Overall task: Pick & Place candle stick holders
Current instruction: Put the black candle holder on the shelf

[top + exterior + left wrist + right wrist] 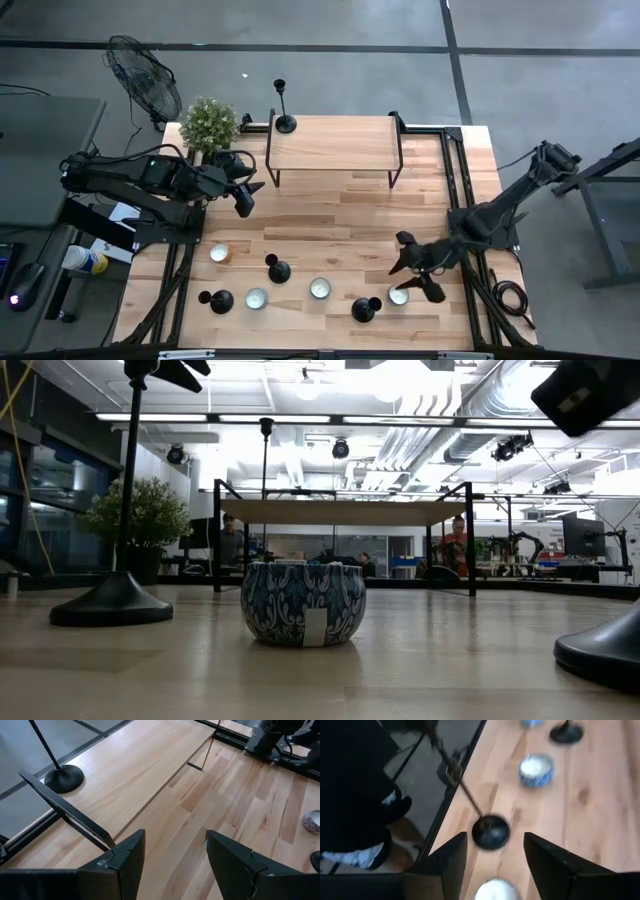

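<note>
At the near right of the light wooden table, the right gripper hovers with its jaws spread and empty. It hangs over a low blue-patterned tealight cup with white wax. The nearest slim matte-black metal candlestick with a round domed base stands just at its 9 o'clock, beyond the fingertips.

Risk one: a low approach clips the tealight cup or strikes the thin stem, toppling the candlestick towards the near edge.

Two more black candlesticks stand farther towards 9 o'clock, with tealights between them.

Towards 10 o'clock, the left gripper waits with jaws parted on nothing, beside the raised wooden shelf on black legs.

Risk two: the fourth candlestick stands at the shelf's far left corner, where a careless placement would knock it off.
</note>
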Motion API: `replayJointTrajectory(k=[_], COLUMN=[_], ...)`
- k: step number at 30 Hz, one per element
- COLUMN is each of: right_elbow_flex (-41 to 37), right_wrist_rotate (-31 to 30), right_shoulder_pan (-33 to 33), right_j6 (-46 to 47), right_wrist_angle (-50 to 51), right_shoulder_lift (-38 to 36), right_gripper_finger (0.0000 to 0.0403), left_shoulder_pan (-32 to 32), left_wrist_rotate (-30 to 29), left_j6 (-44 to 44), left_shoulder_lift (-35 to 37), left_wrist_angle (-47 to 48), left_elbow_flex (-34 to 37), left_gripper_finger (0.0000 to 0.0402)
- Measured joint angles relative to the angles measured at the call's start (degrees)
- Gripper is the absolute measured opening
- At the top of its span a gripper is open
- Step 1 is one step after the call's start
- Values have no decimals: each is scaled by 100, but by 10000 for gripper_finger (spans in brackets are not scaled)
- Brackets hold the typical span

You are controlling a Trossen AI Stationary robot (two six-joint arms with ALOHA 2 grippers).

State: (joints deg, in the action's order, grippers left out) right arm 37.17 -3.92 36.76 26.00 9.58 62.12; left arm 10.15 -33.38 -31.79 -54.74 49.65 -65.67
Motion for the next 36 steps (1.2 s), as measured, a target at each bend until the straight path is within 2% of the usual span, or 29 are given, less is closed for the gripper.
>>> replayJointTrajectory(k=[5, 9, 22, 29, 36], right_elbow_flex=[0, 0, 35, 432, 750], right_wrist_rotate=[39, -48, -356, -321, -362], right_shoulder_pan=[96, 93, 91, 91, 91], right_j6=[85, -87, -699, -805, -853], right_wrist_angle=[-352, -971, -2723, -2827, -2832], right_shoulder_lift=[476, 772, 1406, 2004, 2075], right_gripper_finger=[239, 254, 250, 249, 233], left_shoulder_pan=[0, 0, 0, -2, 0], left_wrist_rotate=[1, 5, 147, 178, 252], left_j6=[0, -2, -2, -2, -2], left_shoulder_lift=[0, 0, 0, 0, 0], left_wrist_angle=[-2, -2, -4, -2, -2], left_elbow_flex=[0, 0, 0, 0, 0], left_gripper_finger=[202, 202, 202, 202, 202])
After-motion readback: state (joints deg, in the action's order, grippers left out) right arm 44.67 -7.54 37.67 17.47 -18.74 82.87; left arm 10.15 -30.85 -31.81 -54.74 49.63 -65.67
